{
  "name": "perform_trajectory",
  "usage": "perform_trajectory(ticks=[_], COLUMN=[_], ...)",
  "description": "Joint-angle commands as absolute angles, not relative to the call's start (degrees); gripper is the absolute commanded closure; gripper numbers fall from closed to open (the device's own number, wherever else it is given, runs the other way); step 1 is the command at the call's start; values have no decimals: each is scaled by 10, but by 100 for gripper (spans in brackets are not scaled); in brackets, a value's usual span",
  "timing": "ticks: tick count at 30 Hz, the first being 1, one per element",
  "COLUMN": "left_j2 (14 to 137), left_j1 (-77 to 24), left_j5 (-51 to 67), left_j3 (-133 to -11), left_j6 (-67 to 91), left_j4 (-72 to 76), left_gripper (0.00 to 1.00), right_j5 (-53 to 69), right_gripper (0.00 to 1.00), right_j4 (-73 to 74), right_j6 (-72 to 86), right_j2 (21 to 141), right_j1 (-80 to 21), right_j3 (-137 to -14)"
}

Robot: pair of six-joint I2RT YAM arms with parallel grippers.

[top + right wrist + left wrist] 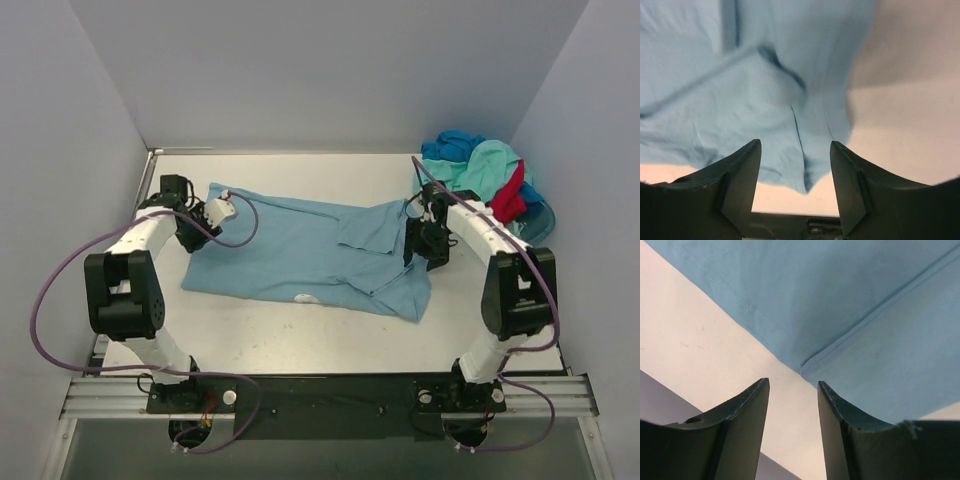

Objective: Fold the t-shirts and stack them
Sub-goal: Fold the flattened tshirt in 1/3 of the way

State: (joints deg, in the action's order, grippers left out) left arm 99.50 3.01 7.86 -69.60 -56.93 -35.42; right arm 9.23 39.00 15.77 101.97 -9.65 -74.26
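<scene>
Pale grey walls close in a white tabletop [300, 335], where a light sky-blue cotton t-shirt [290, 250] lies spread across the middle, its right portion doubled over in a loose flap. A heap of mint-green, red and deeper blue shirts [485, 175] sits bunched in the far right corner. The left gripper [218, 211] hovers at the blue shirt's far left corner, its jaws parted to a moderate gap with nothing between them; its wrist view shows a stitched hem corner [802, 367] just ahead of the fingertips. The right gripper [418, 248] hangs over the shirt's right end, jaws likewise open and empty, the cloth below them blurred. The step in hand looks like taking both ends for a fold. To do it well, each gripper should probably come down squarely on a hem edge, pinching one clean layer on the left and the whole doubled thickness on the right. Both should then lift together so the cloth travels flat instead of dragging into wrinkles.
</scene>
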Motion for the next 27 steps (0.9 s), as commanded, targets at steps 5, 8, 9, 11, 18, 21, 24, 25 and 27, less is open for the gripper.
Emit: perform_trajectory(ticks=[5, 8, 9, 11, 18, 21, 24, 25, 27], left_j2=[864, 862, 864, 866, 863, 854, 845, 841, 826], left_j1=[37, 40, 40, 40, 35, 33, 33, 33, 26], left_j5=[224, 220, 217, 209, 181, 180, 175, 172, 165], left_j3=[-635, -581, -573, -551, -463, -454, -467, -474, -478], left_j6=[-859, -892, -891, -914, -913, -908, -887, -876, -869], left_j4=[-582, -548, -535, -512, -386, -402, -465, -483, -541], left_gripper=[49, 41, 40, 38, 56, 100, 100, 100, 100], right_j5=[132, 163, 173, 169, 134, 120, 115, 113, 112], right_gripper=[44, 44, 44, 46, 100, 100, 100, 100, 100], right_j4=[397, 335, 311, 294, 297, 322, 353, 360, 386], right_j6=[294, 326, 335, 340, 345, 347, 338, 332, 319], right_j2=[809, 788, 792, 806, 828, 806, 802, 803, 802], right_j1=[-108, -119, -119, -119, -92, -79, -57, -47, -31], right_j3=[-521, -467, -449, -434, -403, -398, -406, -409, -415])
